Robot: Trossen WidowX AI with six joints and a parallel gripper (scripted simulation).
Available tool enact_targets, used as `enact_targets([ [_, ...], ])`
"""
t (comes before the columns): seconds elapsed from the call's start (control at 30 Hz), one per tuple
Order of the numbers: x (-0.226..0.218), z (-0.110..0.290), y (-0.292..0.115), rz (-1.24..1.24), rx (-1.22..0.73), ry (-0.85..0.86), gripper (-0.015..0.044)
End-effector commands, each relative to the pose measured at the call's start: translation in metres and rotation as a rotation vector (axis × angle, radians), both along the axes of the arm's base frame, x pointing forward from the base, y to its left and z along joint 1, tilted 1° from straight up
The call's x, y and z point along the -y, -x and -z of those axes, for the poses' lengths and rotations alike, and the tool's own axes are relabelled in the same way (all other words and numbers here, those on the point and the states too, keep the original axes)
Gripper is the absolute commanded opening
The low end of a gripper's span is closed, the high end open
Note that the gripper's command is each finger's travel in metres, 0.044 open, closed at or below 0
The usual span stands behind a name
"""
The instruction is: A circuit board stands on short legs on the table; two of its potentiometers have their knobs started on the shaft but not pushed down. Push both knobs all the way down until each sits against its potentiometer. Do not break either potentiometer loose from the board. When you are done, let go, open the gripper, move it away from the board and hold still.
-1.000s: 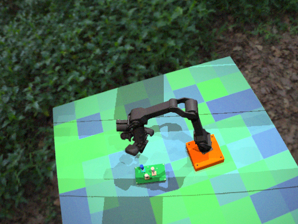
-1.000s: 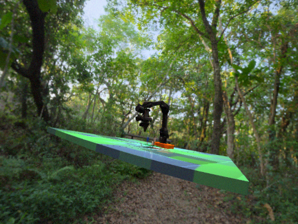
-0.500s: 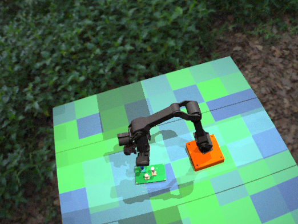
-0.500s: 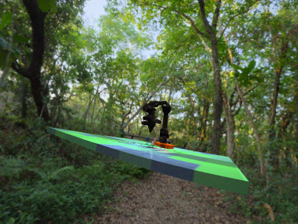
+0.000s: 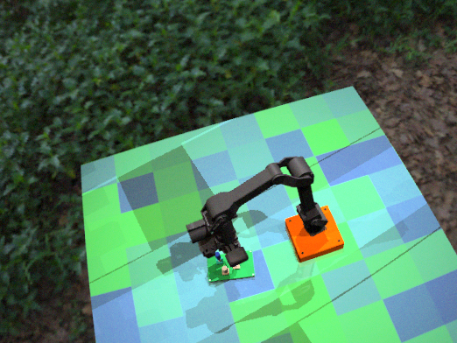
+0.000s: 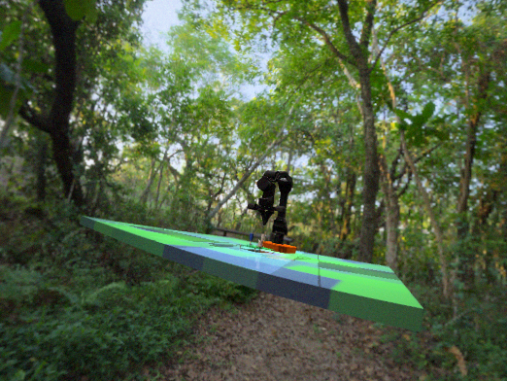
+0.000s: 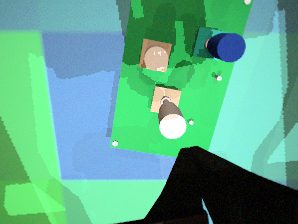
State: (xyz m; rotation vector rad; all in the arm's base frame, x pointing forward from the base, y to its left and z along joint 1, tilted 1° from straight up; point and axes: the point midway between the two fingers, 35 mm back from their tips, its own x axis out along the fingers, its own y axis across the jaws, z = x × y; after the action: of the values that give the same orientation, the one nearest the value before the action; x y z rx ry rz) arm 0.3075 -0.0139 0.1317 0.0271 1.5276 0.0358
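The green circuit board (image 5: 245,272) (image 7: 140,120) stands on the checkered table (image 5: 144,210). A blue knob (image 5: 217,255) (image 7: 226,46) sits raised on a potentiometer at the board's far corner. A white knob (image 5: 224,270) (image 7: 172,125) stands tall on the shaft of a tan potentiometer (image 7: 164,95). A third tan potentiometer (image 7: 156,55) shows only a low domed top. My gripper (image 5: 236,256) (image 7: 189,155) is shut with nothing between the fingers. It hangs just above the board's near edge, close to the white knob; I cannot tell if it touches.
The arm's orange base plate (image 5: 312,241) (image 6: 280,247) stands on the table to the right of the board. In the exterior view the board is small beside the base. Leafy ground and forest surround the table.
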Motion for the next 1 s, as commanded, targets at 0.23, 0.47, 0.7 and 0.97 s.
enact_targets([
  [0.23,-0.005,0.011,0.001,-0.072,-0.001,0.025,0.0000],
  [0.47,-0.005,0.018,0.001,-0.072,-0.001,0.025,0.0000],
  [0.7,-0.005,0.026,0.001,-0.072,-0.001,0.025,0.0000],
  [0.97,-0.005,0.038,0.000,-0.072,-0.001,0.025,0.0000],
])
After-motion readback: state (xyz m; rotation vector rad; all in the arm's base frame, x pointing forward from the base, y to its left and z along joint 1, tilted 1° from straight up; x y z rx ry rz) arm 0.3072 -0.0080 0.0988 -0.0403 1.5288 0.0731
